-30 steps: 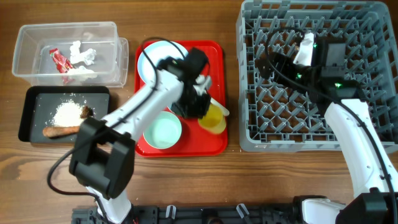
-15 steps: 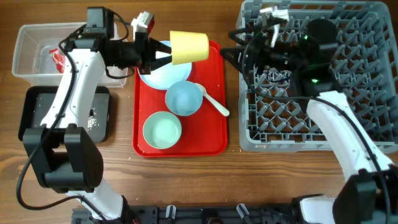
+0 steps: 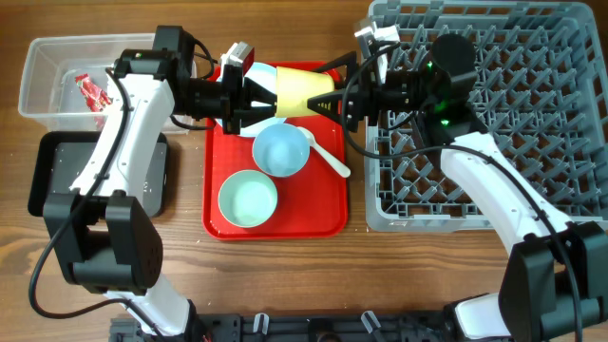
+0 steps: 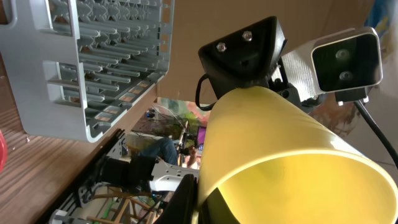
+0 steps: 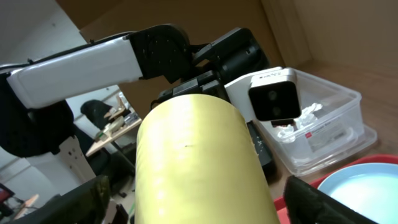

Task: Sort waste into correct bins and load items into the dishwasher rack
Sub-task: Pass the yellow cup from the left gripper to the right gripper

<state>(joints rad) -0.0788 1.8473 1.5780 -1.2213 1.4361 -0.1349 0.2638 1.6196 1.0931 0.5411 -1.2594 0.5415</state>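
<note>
The small yellow cup [image 3: 302, 90] is held sideways in the air over the red serving tray [image 3: 323, 214]. My left gripper [image 3: 255, 95] is shut on its rim, one finger inside and one outside, as the left wrist view shows [image 4: 199, 202]. My right gripper [image 3: 332, 98] is open, its fingers on either side of the cup's base end with gaps [image 5: 199, 191]. Two small bowls [image 3: 281, 150] [image 3: 248, 199] and the white spoon [image 3: 328, 159] lie on the tray. The pale blue plate [image 3: 249, 125] is mostly hidden under the arms. The grey rack [image 3: 532, 142] stands at the right.
The clear tub [image 3: 57, 76] at the far left holds the red-and-white wrapper [image 3: 90, 92]. The black tray [image 3: 52, 180] lies in front of it, partly under my left arm. The rack's near-left corner is close to the right arm.
The left gripper lifted the cup from the tray and turned it sideways, then moved it right. The right gripper came left from the rack and now straddles the cup's base.
</note>
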